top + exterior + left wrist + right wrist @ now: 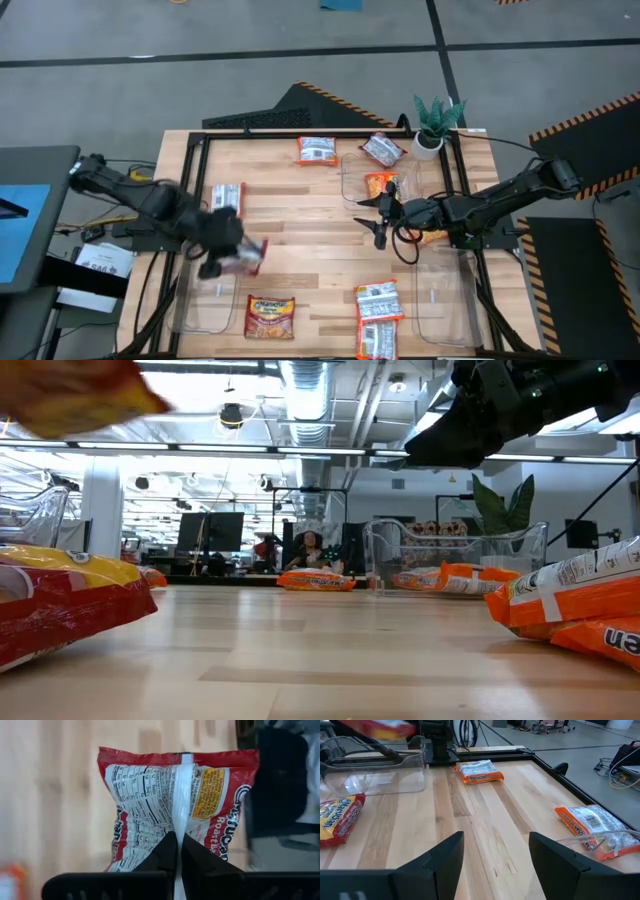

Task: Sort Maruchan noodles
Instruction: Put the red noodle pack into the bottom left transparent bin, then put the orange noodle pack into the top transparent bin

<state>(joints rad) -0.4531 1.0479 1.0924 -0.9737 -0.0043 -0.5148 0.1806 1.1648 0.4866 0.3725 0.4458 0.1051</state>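
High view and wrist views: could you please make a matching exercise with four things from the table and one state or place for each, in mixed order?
Things:
1. left tool
2. right tool
3. potted plant
4. dark red packet

States or places:
A. open, holding nothing
B. stands at a table corner
C. shut on a red-and-white packet
D. lies flat beside a clear bin

Pairs: 1-C, 2-A, 3-B, 4-D
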